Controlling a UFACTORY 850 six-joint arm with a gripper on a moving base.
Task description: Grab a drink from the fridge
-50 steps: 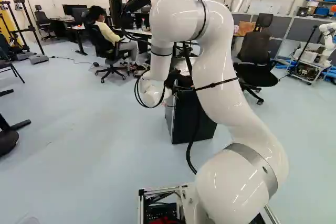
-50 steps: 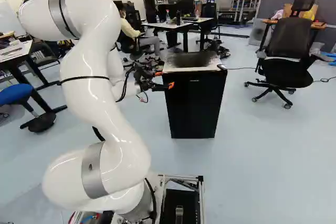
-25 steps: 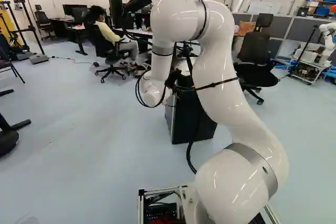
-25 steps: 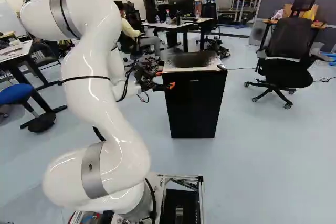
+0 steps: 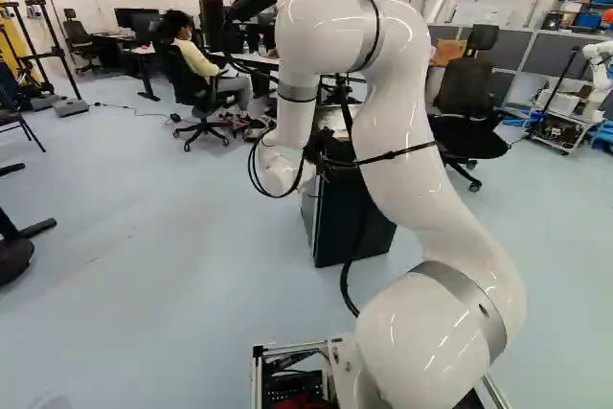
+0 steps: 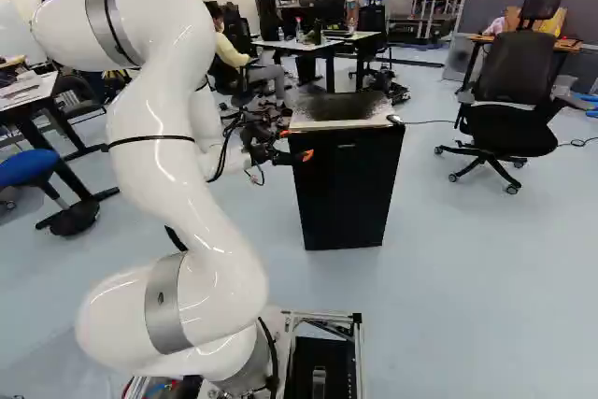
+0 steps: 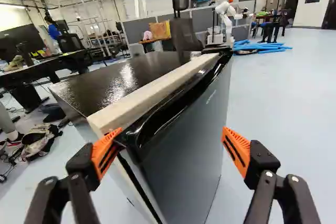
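Fridge stands upright on the floor, and the open gripper is at its top corner, at the left of the fridge front in the right base view. In the wrist view the two fingers are wide apart. One orange pad is at this near top corner of the door; whether it touches, I cannot tell. The other pad is in front of the door face, apart from it.

The door looks only just open, so the inside of the fridge is hidden, and where the drink is I cannot tell. Along the front edge of the fridge top runs a pale strip, and behind it lies a glossy black surface.

Farther, behind the fridge, a table carries a dark bottle; its content I cannot see. Beyond the fridge's far edge, a yellow and brown bag sits on a desk, also with content hidden.
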